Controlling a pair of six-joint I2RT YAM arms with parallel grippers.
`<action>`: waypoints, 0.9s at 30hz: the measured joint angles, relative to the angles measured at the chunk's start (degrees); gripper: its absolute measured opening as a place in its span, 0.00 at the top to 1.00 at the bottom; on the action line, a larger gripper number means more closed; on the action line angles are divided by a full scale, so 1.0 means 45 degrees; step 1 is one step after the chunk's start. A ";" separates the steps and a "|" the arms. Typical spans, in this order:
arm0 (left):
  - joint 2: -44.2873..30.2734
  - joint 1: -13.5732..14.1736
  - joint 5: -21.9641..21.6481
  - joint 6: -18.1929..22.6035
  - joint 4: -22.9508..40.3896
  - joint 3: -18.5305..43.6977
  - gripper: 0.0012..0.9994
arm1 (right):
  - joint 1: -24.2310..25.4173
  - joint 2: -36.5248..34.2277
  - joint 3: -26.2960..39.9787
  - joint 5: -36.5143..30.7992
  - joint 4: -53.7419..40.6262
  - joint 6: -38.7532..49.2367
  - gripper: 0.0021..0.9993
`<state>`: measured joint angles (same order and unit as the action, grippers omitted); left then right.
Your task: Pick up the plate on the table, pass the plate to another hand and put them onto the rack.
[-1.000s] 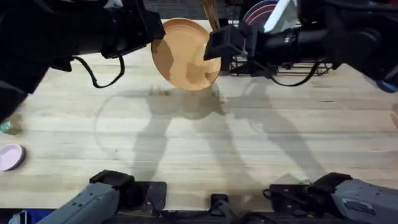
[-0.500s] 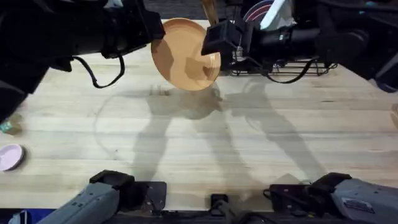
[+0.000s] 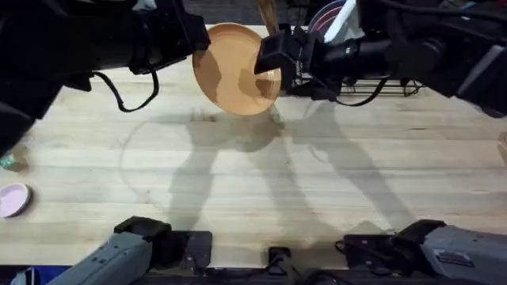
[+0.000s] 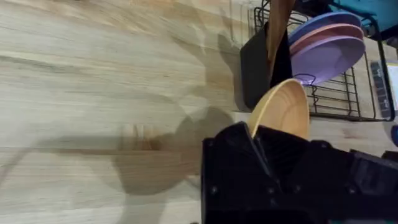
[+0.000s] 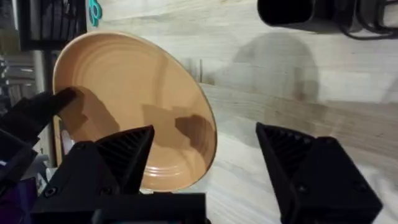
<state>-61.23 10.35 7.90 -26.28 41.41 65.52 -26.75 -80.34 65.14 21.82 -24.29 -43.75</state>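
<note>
Here the plate (image 3: 230, 70) is held above the table (image 3: 253, 182), tilted, near the rack (image 3: 372, 83) at the far edge. The left gripper (image 3: 192, 49) pinches its left rim. The right gripper (image 5: 202, 165) is spread wide, one finger (image 5: 127, 152) before the plate's face, the other clear of the rim.
</note>
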 joint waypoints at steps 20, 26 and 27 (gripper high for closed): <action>0.0000 -0.0121 -0.0141 0.0005 -0.0010 0.0000 0.96 | -0.0173 0.0000 0.0000 -0.0281 -0.0034 -0.0270 0.97; 0.0000 -0.0117 -0.0136 0.0014 -0.0010 0.0000 0.93 | -0.0173 0.0000 0.0000 -0.0277 -0.0034 -0.0270 0.97; 0.0000 -0.0121 -0.0131 0.0025 -0.0010 0.0000 0.90 | -0.0173 0.0000 0.0000 -0.0281 -0.0033 -0.0271 0.97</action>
<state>-61.23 9.80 7.31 -26.17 41.36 65.52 -27.53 -80.34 65.14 20.56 -24.44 -44.98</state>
